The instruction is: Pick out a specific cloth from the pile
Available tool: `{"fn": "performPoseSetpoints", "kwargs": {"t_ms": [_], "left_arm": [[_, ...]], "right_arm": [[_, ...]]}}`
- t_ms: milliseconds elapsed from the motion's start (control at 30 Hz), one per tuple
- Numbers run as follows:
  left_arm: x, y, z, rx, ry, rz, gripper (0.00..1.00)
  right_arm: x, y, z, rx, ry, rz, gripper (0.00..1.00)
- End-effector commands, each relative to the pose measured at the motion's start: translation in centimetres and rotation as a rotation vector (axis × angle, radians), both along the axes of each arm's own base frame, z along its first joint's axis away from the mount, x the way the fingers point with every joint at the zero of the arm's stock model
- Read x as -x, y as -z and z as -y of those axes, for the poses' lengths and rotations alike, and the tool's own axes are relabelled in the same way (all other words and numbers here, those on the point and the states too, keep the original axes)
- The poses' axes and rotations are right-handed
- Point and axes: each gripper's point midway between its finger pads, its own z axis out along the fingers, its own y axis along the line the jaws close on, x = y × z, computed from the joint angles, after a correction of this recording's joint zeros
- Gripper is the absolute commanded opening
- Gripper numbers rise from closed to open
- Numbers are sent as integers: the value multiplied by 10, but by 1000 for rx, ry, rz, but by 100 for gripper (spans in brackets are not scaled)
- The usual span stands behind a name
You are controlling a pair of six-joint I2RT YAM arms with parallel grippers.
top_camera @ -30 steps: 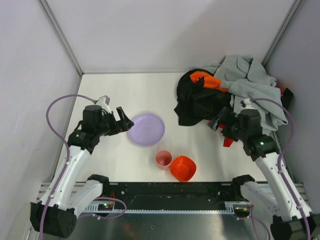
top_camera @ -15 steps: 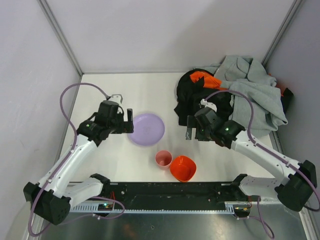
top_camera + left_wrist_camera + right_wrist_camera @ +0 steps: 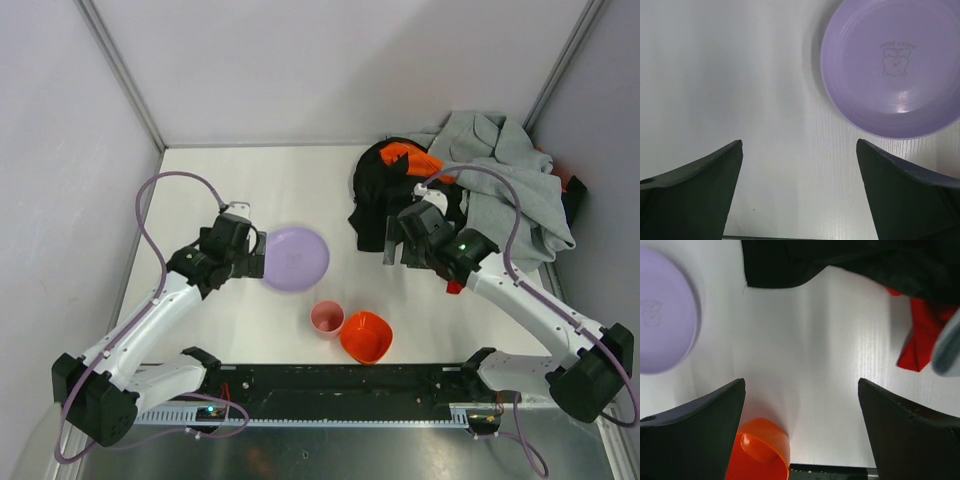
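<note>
Nudging nearer the pile (image 3: 478,178), right pincer (image 3: 801,385) spread, empty; left pincer (image 3: 799,145) spread beside the purple plate (image 3: 920,120).

Brightly, evenly lit from above. Softly shadowed along one rim of the purple plate (image 3: 895,65). Slightly washed out on the white table (image 3: 805,340) in the right wrist view. Sharp from overhead; blurred at the near fingers (image 3: 695,195) in both wrist views.
</note>
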Motion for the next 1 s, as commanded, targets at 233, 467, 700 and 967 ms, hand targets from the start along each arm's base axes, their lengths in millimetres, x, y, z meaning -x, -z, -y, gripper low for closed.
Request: {"fn": "performPoseSetpoints", "kwargs": {"t_ms": [233, 467, 700, 967], "left_arm": [[-11, -14, 2, 7, 8, 83, 100], [-12, -14, 2, 8, 8, 87, 100], [-12, -15, 2, 7, 5, 90, 100], [-11, -14, 1, 7, 4, 92, 99]], "right_arm": [[-25, -46, 97, 26, 223, 81, 99], [-14, -54, 147, -12, 351, 74, 99], [-11, -41, 157, -28, 390, 20, 99], [-28, -25, 151, -64, 344, -25, 99]]}}
